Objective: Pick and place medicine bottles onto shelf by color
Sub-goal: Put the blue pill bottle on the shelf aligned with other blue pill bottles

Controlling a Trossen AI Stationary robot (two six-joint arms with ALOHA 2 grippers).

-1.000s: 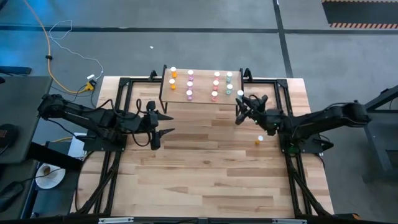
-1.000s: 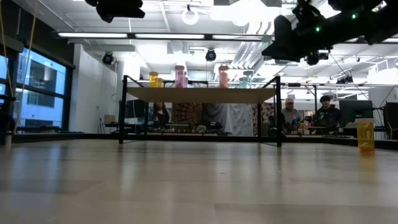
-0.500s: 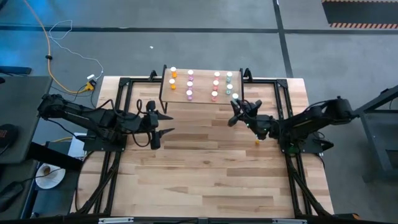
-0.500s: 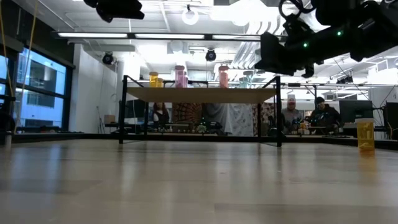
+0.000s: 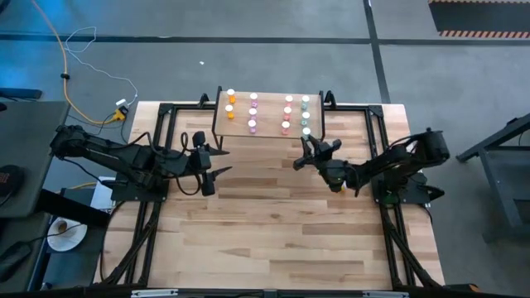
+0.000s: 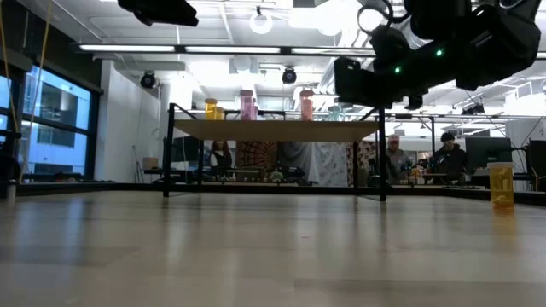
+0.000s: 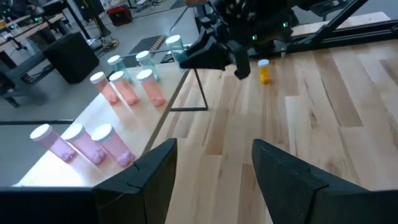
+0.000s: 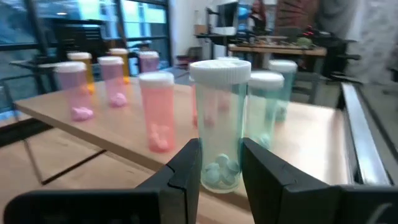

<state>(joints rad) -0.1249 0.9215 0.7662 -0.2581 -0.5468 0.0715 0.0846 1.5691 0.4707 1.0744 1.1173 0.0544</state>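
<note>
Looking straight down: right arm stretched from the worktop's [image 5: 273, 232] right edge toward the shelf [image 5: 267, 132], forearm angled inward, right tool [image 5: 308, 149] just off the shelf's front right corner, pinching a teal bottle [image 5: 305, 132] whose white cap shows at the fingertips. Left arm lying along the left side, left tool [image 5: 217, 161] spread, pointing toward the middle, close to the shelf's front left corner. On the shelf, medicine bottles [image 5: 252, 112] lined in columns: orange, pink, red, teal from left to right. One orange bottle [image 5: 338, 189] standing on the worktop, partly under the right arm.

Seen from the worktop level: shelf [image 6: 277, 130] raised on black legs, bottles on top; right arm coming in high at the shelf's right end; orange bottle [image 6: 501, 184] alone at far right. People seated in the room behind.

Through the left wrist: own fingers [image 7: 155, 171] wide apart, nothing between; pink and red bottles on the shelf [image 7: 74, 162], right tool [image 7: 208, 53] beyond at the corner.

Through the right wrist: teal bottle [image 8: 220, 124] upright between both fingers [image 8: 186, 171], near the shelf's [image 8: 311, 140] edge, pills visible inside.
</note>
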